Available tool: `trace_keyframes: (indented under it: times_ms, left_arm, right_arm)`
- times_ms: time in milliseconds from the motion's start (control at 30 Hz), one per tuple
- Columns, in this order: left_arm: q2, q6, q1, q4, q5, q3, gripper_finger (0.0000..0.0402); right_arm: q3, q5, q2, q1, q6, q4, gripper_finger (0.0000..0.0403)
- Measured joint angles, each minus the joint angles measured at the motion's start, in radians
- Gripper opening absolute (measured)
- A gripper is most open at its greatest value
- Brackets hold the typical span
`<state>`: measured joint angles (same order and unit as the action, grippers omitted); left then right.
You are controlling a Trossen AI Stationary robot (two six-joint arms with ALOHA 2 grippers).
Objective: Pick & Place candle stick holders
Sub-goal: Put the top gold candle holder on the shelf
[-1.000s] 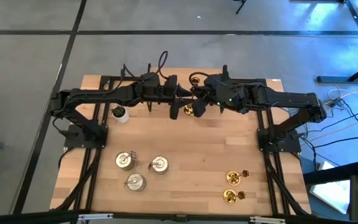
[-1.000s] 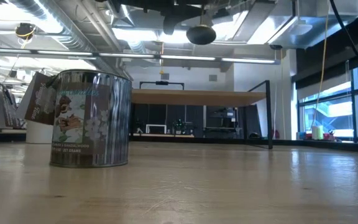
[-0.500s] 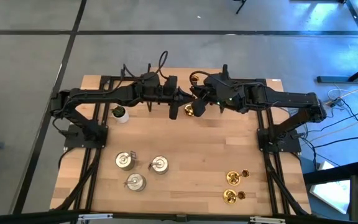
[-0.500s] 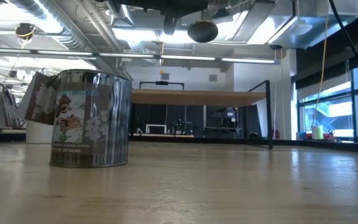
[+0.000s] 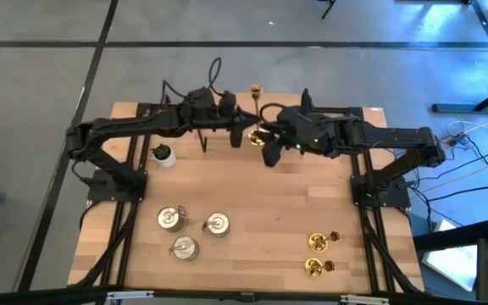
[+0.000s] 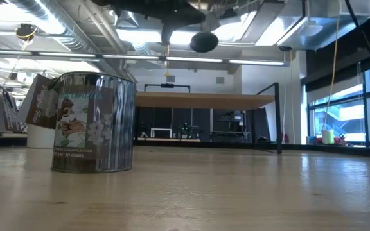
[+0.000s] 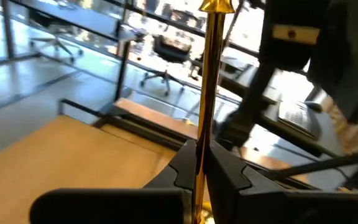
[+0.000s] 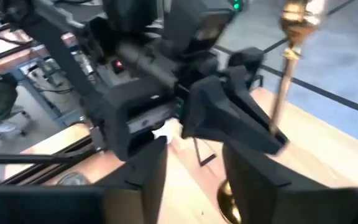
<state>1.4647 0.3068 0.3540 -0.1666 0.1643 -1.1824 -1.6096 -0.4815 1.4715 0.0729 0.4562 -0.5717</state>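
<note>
Two arms meet at the upper middle of the high view, over the far end of the bench. My left gripper is clenched on the slim stem of a gold candle stick holder; in the left wrist view that stem runs straight up between my two dark fingers, pinched tight, with its flared top at the frame's upper edge. In the high view the holder's top shows just above the two grippers, at the bench's far edge. My right gripper sits just beside the left one, to its right and a little lower in the frame. The right wrist view shows the same gold stem standing beyond my right fingers, which stand apart and touch nothing there, so that gripper reads as released. Lower left in the high view, three silvery tins stand in a loose cluster, well apart from both arms. Lower right, two more gold holders lie near the bench's right rail. A small white pot with a green plant sits at the left side of the bench, below my left arm. In the low view one silvery tin with a flowered label fills the left of the frame, standing upright on the wood; a dark rounded part hangs at the top middle, and I cannot tell which arm it belongs to.
</note>
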Motion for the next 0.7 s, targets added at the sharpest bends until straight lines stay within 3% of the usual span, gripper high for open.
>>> trace_keyframes:
  times_ms: [200, 500, 700]
  left_arm:
    - [-0.037, -0.078, 0.106, 0.101, -0.112, 0.000, 0.0012]
    - [-0.038, -0.208, 0.221, 0.154, -0.237, 0.000, 0.0012]
    - [-0.037, -0.232, 0.246, 0.074, -0.327, 0.022, 0.0012]
  right_arm:
    - [0.000, 0.001, 0.000, 0.027, 0.000, -0.005, 0.0205]
    - [0.000, -0.009, 0.000, 0.074, 0.000, -0.078, 0.0205]
    - [0.000, -0.121, 0.000, 0.098, 0.000, -0.114, 0.0204]
